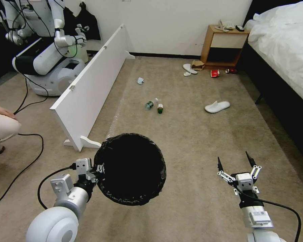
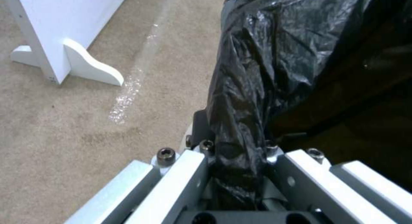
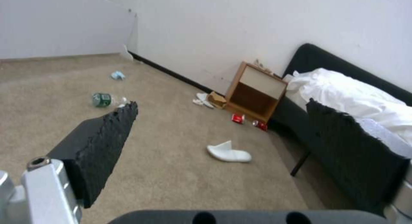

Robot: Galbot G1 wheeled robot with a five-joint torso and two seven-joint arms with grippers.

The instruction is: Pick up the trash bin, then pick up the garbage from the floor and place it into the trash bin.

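The trash bin [image 1: 131, 168], lined with a crinkled black bag, hangs above the carpet at lower centre, its mouth facing up. My left gripper [image 1: 97, 169] is shut on the bin's left rim; in the left wrist view the black bag [image 2: 257, 72] is pinched between the jaws. My right gripper [image 1: 235, 162] stands open at lower right, nothing in it. Garbage lies ahead: two clear green-labelled bottles [image 1: 154, 105], a light-blue tissue [image 1: 140, 80], a white slipper [image 1: 217, 106], another slipper [image 1: 189, 69], a brown paper bag [image 1: 198, 64], a red cup [image 1: 214, 73] and a red can [image 1: 230, 71].
A white board [image 1: 91, 84] stands on feet along the left. A wooden nightstand [image 1: 224, 47] sits at the back wall beside a bed [image 1: 286, 50] on the right. Another robot [image 1: 47, 43] stands at far left, a black cable [image 1: 27, 161] crosses the carpet, and a person's knee shows at the left edge.
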